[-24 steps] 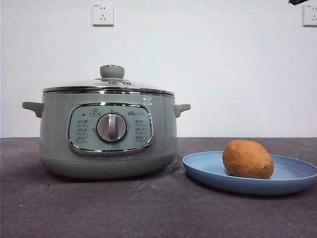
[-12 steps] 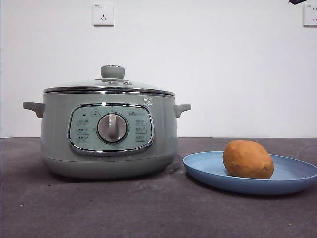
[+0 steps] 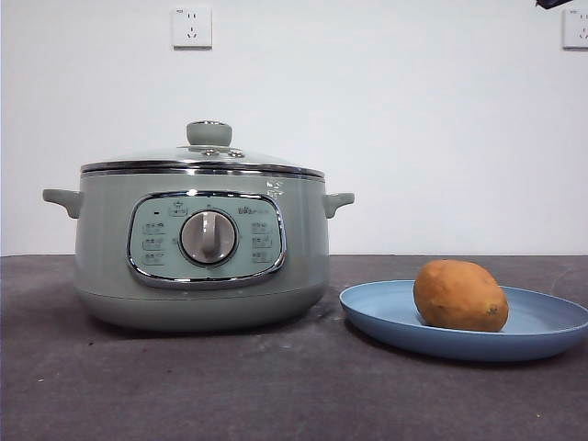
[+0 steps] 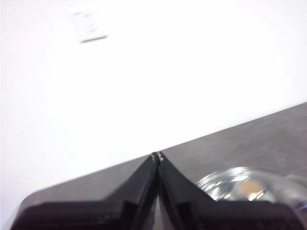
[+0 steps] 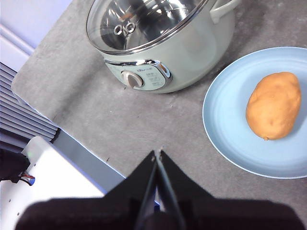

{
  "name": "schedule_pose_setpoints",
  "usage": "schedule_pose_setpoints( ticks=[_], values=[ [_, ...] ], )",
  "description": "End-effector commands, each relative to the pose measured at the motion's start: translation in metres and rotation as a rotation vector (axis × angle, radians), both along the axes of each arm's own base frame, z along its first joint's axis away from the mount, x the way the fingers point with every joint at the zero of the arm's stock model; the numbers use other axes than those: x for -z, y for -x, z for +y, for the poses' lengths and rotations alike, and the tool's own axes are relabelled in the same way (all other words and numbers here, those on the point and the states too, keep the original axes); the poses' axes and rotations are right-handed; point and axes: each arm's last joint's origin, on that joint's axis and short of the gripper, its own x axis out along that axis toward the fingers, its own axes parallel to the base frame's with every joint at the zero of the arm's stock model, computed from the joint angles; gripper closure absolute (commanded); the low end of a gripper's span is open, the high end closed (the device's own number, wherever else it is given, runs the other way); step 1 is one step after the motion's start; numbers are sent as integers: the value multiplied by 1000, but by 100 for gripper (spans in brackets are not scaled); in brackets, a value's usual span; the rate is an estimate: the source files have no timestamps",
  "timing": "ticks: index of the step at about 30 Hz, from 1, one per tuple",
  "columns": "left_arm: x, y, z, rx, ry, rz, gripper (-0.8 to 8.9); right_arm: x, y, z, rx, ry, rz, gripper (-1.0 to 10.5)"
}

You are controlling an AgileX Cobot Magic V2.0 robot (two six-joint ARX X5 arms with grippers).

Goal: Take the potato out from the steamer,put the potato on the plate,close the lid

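Potato (image 3: 459, 295) lay on the plate (image 3: 386, 308) just beside the steamer (image 3: 202, 248), whose lid (image 3: 207, 156) sat closed, while the right gripper (image 5: 157, 154) hung high above the table and the left gripper (image 4: 157, 155) hung apart, both pressed together and empty.

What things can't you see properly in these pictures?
- Panel labels on the steamer: too small to read, front and right wrist views.
- Lid: blurred and cut off in the left wrist view.
- Plate: cut by the edge in the right wrist view.
- Potato underside: hidden against the plate.
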Motion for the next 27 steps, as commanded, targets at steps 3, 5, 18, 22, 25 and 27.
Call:
schedule_pose_setpoints(
  ticks=[3,5,18,22,25,27],
  values=[
    [57,5,3,-43,-6,-30,818,-1,0,0,2,-2,-4,946],
    [77,7,4,-50,-6,-39,817,-1,0,0,2,-2,-4,946],
    [189,12,8,-186,52,21,817,-1,0,0,2,-2,-4,946],
    [209,13,8,-192,51,41,817,-1,0,0,2,-2,-3,946],
    [220,13,8,-203,51,48,818,-1,0,0,2,-2,-3,946],
    [225,13,9,-210,51,50,817,-1,0,0,2,-2,-3,946]
  ],
)
